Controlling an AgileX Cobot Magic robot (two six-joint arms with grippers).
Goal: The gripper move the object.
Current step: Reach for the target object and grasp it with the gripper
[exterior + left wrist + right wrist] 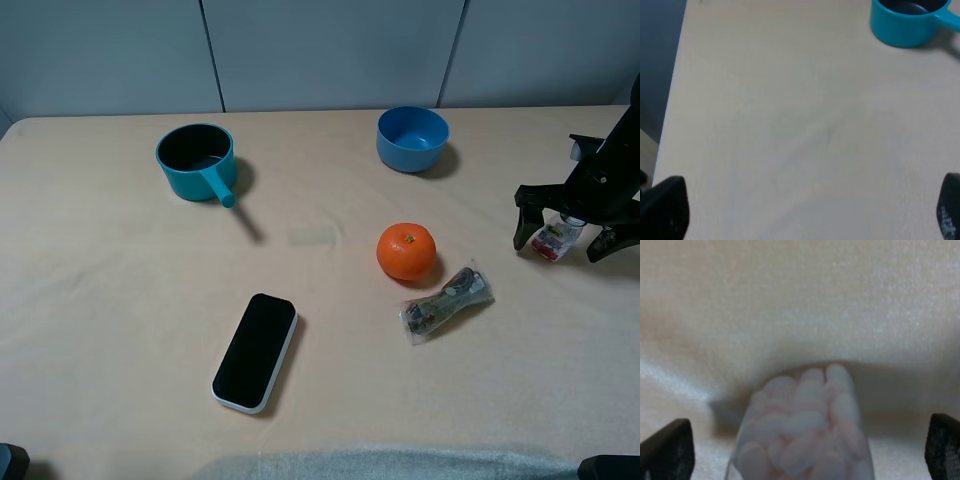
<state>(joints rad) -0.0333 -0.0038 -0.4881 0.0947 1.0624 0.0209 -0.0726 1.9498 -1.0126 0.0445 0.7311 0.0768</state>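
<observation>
The small clear bottle (550,242) with a pink-and-green label lies on the cream table at the far right. My right gripper (562,238), a black claw, is lowered over it with its fingers spread on either side, open and not closed on it. In the right wrist view the bottle (805,425) shows its pale contents up close, between the two wide-apart fingertips (667,450) of my right gripper (805,449). My left gripper (805,212) is open and empty over bare table. It is out of the exterior view.
An orange (406,250) and a crinkly clear packet (447,300) lie left of the bottle. A blue bowl (412,138) stands at the back. A teal pot with a handle (195,160) (905,20) is at the back left. A black flat device (255,350) lies front left.
</observation>
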